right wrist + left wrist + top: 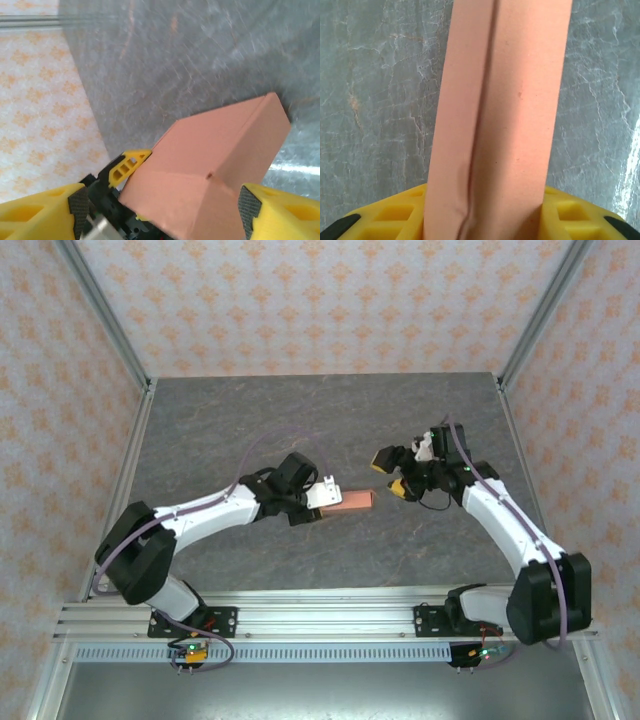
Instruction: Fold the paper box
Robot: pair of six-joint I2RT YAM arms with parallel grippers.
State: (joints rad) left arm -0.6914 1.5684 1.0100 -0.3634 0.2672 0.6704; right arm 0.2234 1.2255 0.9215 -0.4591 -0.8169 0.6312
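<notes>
Left gripper (322,497) is clamped on one end of the paper box (352,502), with its yellow fingers (395,217) either side of the card in the left wrist view. The box sticks out toward 3 o'clock, mid-table (250,430). It's opened out in depth, with a seam down one face. Can't tell if it rests on the surface or hangs clear. Right gripper (390,473) sits at about 2 o'clock from the free end, jaws apart. In the right wrist view that end lies between its fingers, one pad well clear, the other just beside the card. Judgement on handling: thin card, very light, stiff along creases, panels dent easily, matte so decent grip. Best held at edges near a fold, not mid-panel. Count: one box, two grippers, one table.
</notes>
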